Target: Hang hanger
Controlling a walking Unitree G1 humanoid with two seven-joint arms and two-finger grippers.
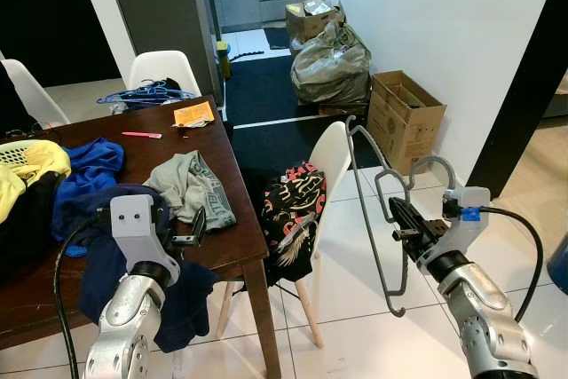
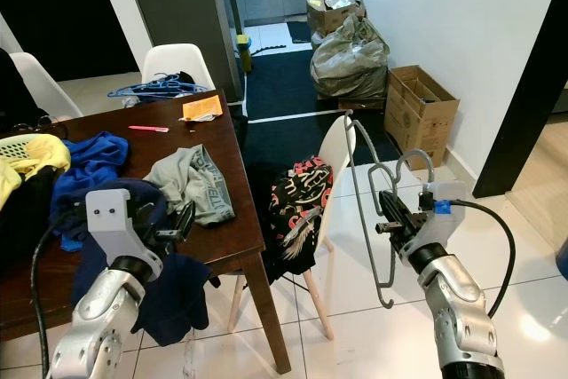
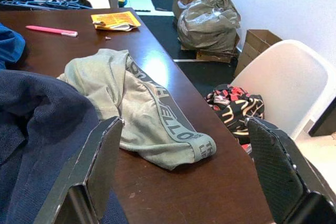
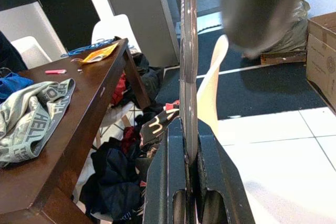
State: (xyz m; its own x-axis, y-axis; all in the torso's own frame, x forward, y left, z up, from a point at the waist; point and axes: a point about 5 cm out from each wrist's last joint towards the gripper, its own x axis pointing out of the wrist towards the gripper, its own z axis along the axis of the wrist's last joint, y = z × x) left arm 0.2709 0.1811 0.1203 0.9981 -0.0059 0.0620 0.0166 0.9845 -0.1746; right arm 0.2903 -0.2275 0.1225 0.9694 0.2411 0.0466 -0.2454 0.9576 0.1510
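Because the dark brown wooden dining table is the biggest fixed thing in front of the robot, everything else is best placed from it: a white moulded plastic chair stands just beside its near corner with a black, red and white patterned garment draped over the seat, and a brown cardboard box sits well beyond that chair against the white wall. Out past the chair, well clear of the table edge, the right gripper holds the grey wire clothes hanger turned on its side, fingers pressed flat together on one thin side wire, as the right wrist view confirms. I judge the hanger light, stiff and smooth, so it could pivot in so narrow a pinch; a grip nearer the hook would likely steady it for hanging. Over the table's near edge the left gripper hovers with fingers spread wide and nothing between them. Just ahead of it on the tabletop lie grey-green cotton briefs, whose waistband shows the letters "ELLO"; the small print on the orange paper leaflet at the far side is too small to read.
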